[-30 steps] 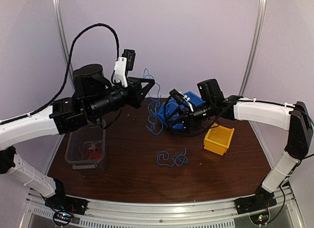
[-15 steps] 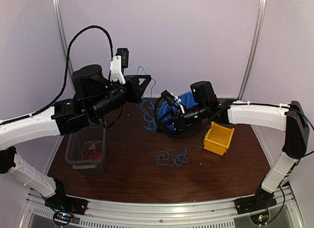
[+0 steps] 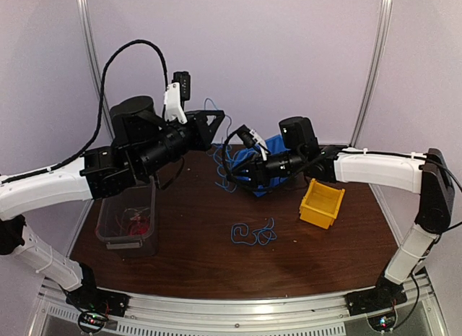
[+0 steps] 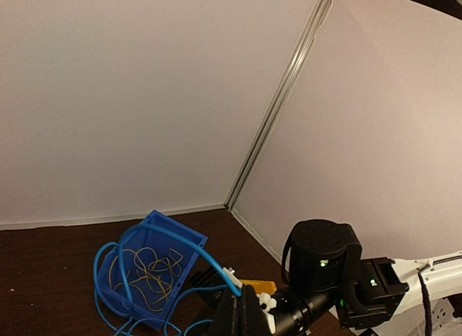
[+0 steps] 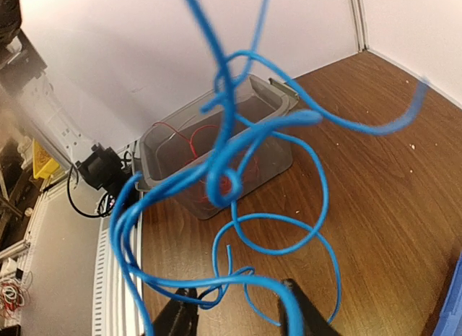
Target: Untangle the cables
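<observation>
Blue cable (image 3: 224,173) hangs in a tangle just left of the blue bin (image 3: 275,144)

The left gripper (image 3: 219,121) is raised above and to the left of the blue bin, its fingers (image 4: 232,307) clenched on one strand of the blue cable. In the left wrist view that strand arcs over the bin's near corner and ends between the closed tips. Below the grip the cable drops in loose loops and curls, clear of the table (image 3: 202,256), beside the bin's left wall.

The right gripper (image 3: 242,171) reaches in from the bin's side, low at the tangle. In the right wrist view its fingers (image 5: 177,318) stand parted and released. Blue loops run between and past them without being pinched.

Inside the blue bin lie pale yellowish cables (image 4: 153,267), coiled loosely on its floor. A second blue cable (image 3: 254,233) lies curled flat on the table in front of the bin, well apart from the hanging tangle. A yellow bin (image 3: 323,204) sits near the blue bin, to its right and front. A grey bin (image 3: 124,243), far to the left of the blue bin, holds red cables (image 3: 137,222).
</observation>
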`<action>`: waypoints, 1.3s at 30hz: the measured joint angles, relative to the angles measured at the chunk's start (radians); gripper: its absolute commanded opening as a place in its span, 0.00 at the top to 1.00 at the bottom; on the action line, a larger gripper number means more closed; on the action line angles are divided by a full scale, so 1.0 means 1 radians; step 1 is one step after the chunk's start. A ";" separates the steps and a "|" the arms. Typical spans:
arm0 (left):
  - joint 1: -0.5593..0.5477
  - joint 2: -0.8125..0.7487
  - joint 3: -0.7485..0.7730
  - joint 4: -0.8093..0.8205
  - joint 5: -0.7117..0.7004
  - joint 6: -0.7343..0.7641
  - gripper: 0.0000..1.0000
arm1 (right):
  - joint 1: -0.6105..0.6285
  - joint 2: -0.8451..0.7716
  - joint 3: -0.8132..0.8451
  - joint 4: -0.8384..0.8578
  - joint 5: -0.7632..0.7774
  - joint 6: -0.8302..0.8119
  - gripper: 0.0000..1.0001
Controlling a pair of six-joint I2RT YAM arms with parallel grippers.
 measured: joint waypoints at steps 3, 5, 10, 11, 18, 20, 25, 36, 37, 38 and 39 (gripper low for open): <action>0.000 0.000 0.000 0.002 0.000 -0.007 1.00 | 0.000 0.003 0.002 -0.006 0.040 0.007 0.44; 0.000 0.000 0.000 0.003 0.001 -0.015 1.00 | 0.000 0.006 0.003 -0.009 0.058 0.010 0.50; 0.000 0.000 0.000 0.013 0.004 -0.030 1.00 | 0.005 0.018 0.015 -0.014 0.085 0.015 0.89; 0.000 0.000 0.000 0.014 0.004 -0.032 1.00 | 0.005 0.018 0.015 -0.013 0.088 0.010 0.95; 0.000 -0.015 0.000 0.015 -0.010 -0.029 1.00 | 0.006 0.022 0.000 -0.010 0.105 0.000 1.00; 0.000 -0.028 0.000 0.014 -0.027 -0.014 1.00 | 0.006 0.019 -0.030 -0.007 0.110 -0.023 1.00; 0.000 -0.055 0.037 -0.014 -0.079 0.070 1.00 | -0.012 0.011 -0.140 -0.021 0.135 -0.101 1.00; 0.000 -0.075 0.229 -0.043 -0.189 0.286 1.00 | -0.149 -0.006 -0.290 -0.103 0.162 -0.262 1.00; 0.000 -0.079 0.230 -0.042 -0.196 0.298 1.00 | -0.151 -0.008 -0.291 -0.115 0.162 -0.275 1.00; 0.000 -0.082 0.232 -0.042 -0.203 0.308 1.00 | -0.153 -0.012 -0.293 -0.126 0.163 -0.286 1.00; 0.000 -0.082 0.233 -0.043 -0.206 0.319 1.00 | -0.155 -0.016 -0.297 -0.138 0.164 -0.298 1.00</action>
